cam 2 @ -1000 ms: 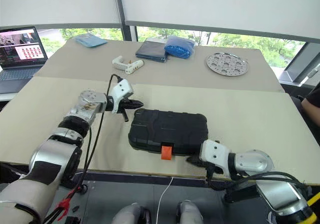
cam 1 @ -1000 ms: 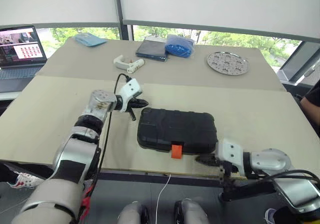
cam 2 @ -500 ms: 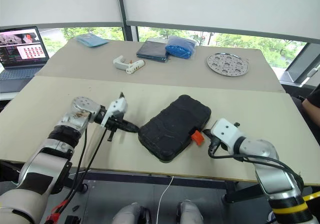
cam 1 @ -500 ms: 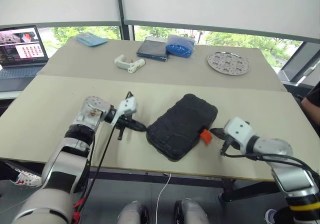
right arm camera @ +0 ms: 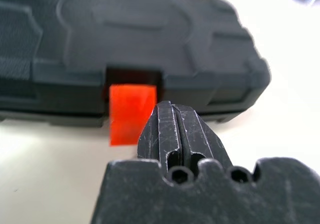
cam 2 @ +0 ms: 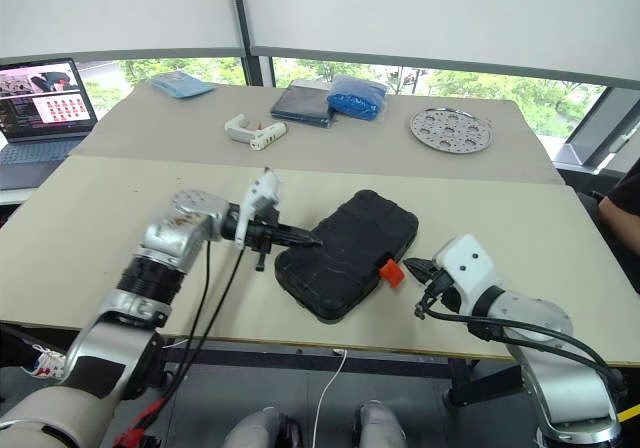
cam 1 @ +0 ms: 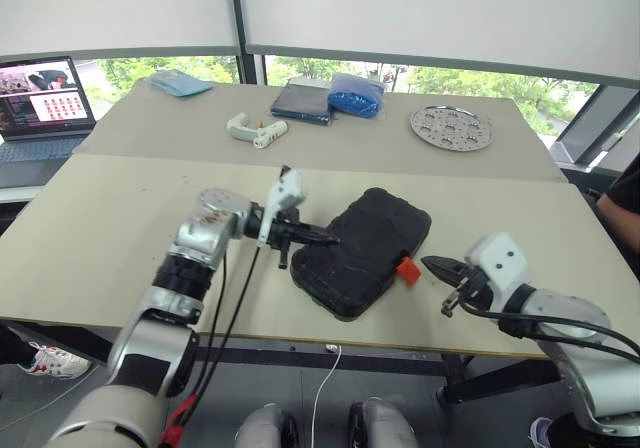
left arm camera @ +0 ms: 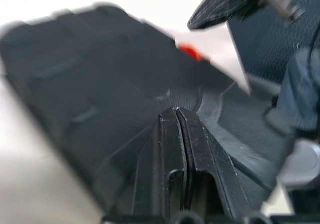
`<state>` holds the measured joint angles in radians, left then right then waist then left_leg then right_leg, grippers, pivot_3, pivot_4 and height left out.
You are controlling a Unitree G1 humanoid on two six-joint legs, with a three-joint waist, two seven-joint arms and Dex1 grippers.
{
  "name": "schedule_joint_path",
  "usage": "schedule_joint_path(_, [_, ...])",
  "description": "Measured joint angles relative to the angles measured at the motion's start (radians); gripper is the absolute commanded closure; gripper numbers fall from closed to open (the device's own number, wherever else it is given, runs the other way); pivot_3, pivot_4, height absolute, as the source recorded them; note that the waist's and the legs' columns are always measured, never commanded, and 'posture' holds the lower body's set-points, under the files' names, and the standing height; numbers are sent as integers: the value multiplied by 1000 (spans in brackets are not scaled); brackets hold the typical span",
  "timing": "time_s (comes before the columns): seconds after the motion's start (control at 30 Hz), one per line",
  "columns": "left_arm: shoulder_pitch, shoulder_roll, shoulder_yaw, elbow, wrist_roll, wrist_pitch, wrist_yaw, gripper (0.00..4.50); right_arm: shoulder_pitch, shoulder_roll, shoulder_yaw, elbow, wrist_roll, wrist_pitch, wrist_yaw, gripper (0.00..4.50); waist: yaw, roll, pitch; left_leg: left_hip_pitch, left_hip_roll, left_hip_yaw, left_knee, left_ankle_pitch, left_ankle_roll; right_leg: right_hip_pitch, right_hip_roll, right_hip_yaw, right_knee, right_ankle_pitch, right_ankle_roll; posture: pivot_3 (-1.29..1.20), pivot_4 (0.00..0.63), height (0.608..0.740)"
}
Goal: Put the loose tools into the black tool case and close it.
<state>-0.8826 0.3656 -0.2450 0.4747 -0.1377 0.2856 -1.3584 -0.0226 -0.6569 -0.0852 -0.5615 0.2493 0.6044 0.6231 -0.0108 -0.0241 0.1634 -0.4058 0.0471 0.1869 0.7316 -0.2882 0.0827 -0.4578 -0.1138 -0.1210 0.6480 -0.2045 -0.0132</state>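
We found the black tool case (cam 1: 362, 252) shut, lying skewed on the near table (cam 1: 100, 228), its orange latch (cam 1: 406, 269) hanging unfastened on the edge facing the right arm. No loose tools lay around it, so we judged loading done and latching the step in hand. Left gripper (cam 1: 328, 238) had its fingers pressed together, tip at the case's left edge or lid; we could not tell if it truly touched. Right gripper (cam 1: 430, 264) also had its fingers together, empty, tip just beside the latch, overlapping its lower right edge in the right wrist view.

To do it well, we reckoned the left tip should brace the case against sliding, since it sits askew and light. The right tip should push the latch flat toward the case wall, square on.

Farther back sat a white pistol-shaped tool (cam 1: 255, 128), dark flat pouch (cam 1: 302, 102), blue bag (cam 1: 357, 93), perforated metal disc (cam 1: 452, 127), laptop (cam 1: 45, 103).
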Motion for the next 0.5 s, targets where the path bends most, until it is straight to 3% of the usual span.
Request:
schedule_joint_path(0.13, [0, -2, -29, -2, 31, -88, 15, 4427, 1, 5, 43, 27, -21, 5, -18, 4500, 0, 2, -1, 0, 0, 0, 0, 0, 0, 0, 0, 0, 0, 0, 0, 0, 150, 718])
schedule_joint_path(0.5, [0, -1, -39, -2, 35, -115, 15, 4427, 9, 43, 66, 50, -27, 4, -33, 4500, 0, 2, -1, 0, 0, 0, 0, 0, 0, 0, 0, 0, 0, 0, 0, 0, 150, 718])
